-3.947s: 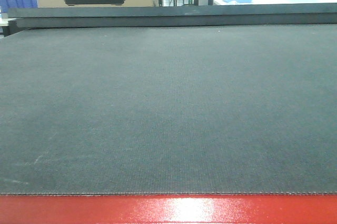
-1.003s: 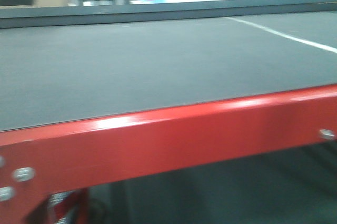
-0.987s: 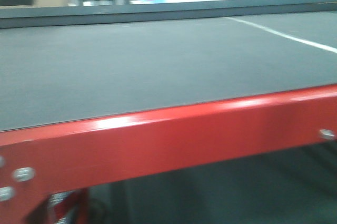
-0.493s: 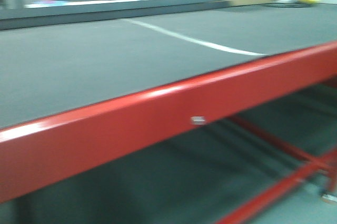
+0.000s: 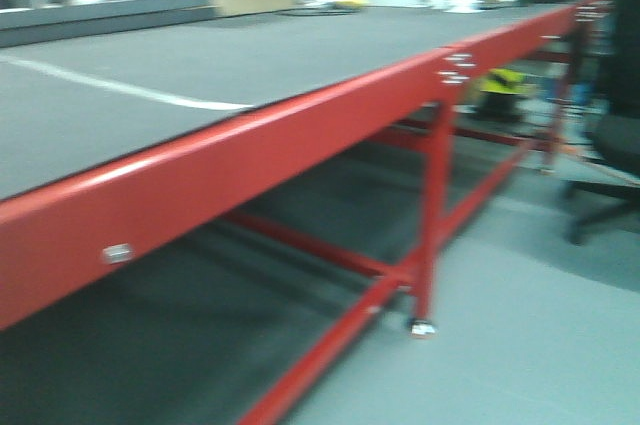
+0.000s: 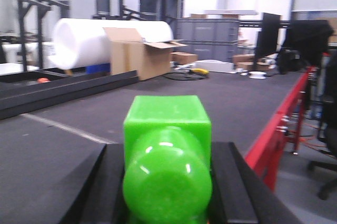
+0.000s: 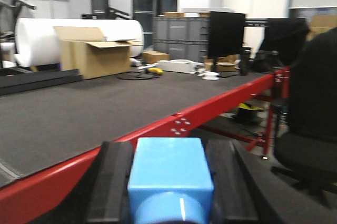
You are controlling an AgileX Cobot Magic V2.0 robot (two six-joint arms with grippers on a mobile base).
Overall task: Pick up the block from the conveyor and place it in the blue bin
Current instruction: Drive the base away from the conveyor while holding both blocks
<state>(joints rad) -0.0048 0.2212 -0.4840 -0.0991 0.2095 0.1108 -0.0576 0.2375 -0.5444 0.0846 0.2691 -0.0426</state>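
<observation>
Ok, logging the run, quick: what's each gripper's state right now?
Left gripper: closed on a green block.
Right gripper: closed on a blue block.

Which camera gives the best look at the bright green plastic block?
The left wrist view: the bright green plastic block sits centred between black fingers. Neither other view shows it: the front sees the red-framed conveyor, the right wrist a light blue block.

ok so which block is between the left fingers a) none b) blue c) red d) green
d: in the left wrist view a green block sits clamped between the black left fingers, while the blue block is between the right fingers
</observation>
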